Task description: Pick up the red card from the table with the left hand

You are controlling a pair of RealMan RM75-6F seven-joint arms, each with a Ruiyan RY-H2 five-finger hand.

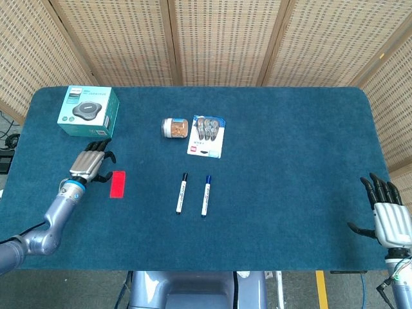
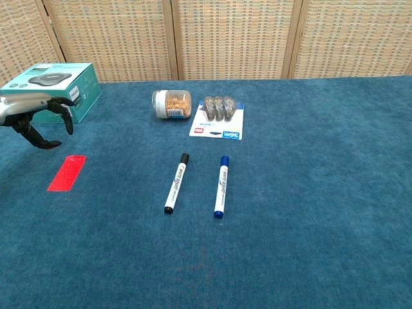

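Hovering near the table's (image 1: 290, 129) left edge, our left hand (image 1: 89, 165) holds nothing, its fingers curled downward and apart, just left of the red card (image 1: 117, 184), not touching it. We see the card lying flat on the table. Our right hand (image 1: 389, 215) hovers spread and empty at the right edge.

Our left hand (image 1: 89, 165) hangs palm down just above the tabletop (image 1: 290, 141), fingers (image 2: 40, 138) curled downward and holding nothing, forearm angling back to the near left. Our right hand (image 1: 389, 219) hovers at the near right edge, fingers spread, empty.
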